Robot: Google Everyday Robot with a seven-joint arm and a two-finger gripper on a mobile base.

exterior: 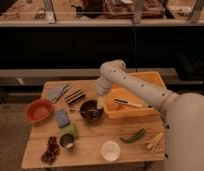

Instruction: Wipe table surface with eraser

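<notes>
The eraser, a small dark striped block, lies on the light wooden table surface near its back edge. My gripper hangs at the end of the white arm, just right of the eraser and above the rim of the dark bowl. It stands open, with nothing seen in it, and is apart from the eraser.
A yellow-orange bin stands right of the gripper. An orange bowl, a blue-grey cloth and a blue-grey sponge lie to the left. Nearer the front are a small cup, a white cup and a green pepper.
</notes>
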